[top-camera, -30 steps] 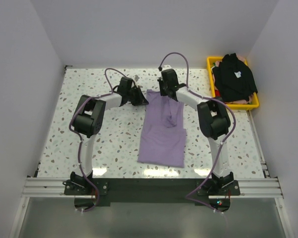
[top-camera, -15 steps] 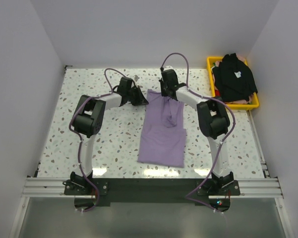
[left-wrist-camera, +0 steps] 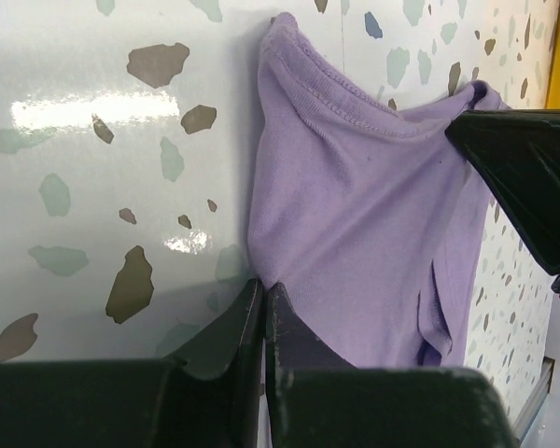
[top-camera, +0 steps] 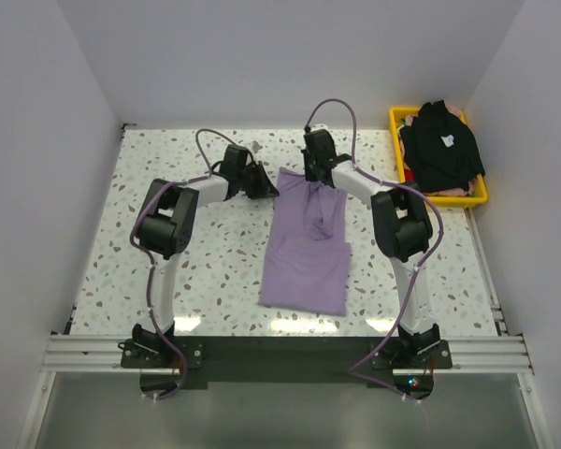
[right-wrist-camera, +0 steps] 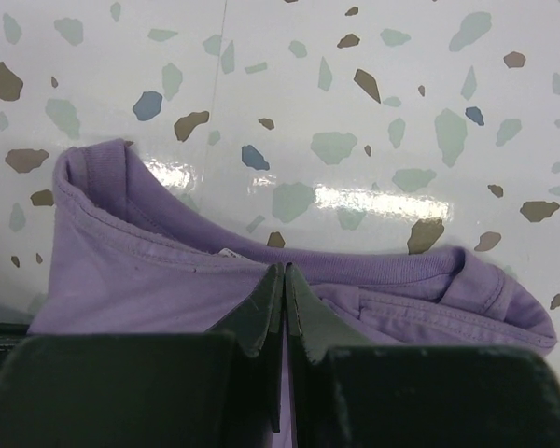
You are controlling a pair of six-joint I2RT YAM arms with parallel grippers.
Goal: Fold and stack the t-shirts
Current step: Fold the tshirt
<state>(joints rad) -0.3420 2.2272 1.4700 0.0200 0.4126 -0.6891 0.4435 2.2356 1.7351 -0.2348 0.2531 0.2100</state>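
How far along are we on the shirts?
Done: the lavender shirt lies on the table, narrowed to a long strip. In hand: left fingers are shut on its side edge, right fingers on its far edge. Left: the crosswise fold, then the black shirt, heaped in the yellow basket; no stack yet.

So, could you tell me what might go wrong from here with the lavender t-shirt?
1. The left end effector pinches the lavender t-shirt right at its side edge, so the cloth might slip out when pulled.
2. The right end effector is shut on a bunched, hemmed edge; it may hold several layers, so the fold could come out uneven.
3. A crease runs down the shirt's middle and could get folded in.
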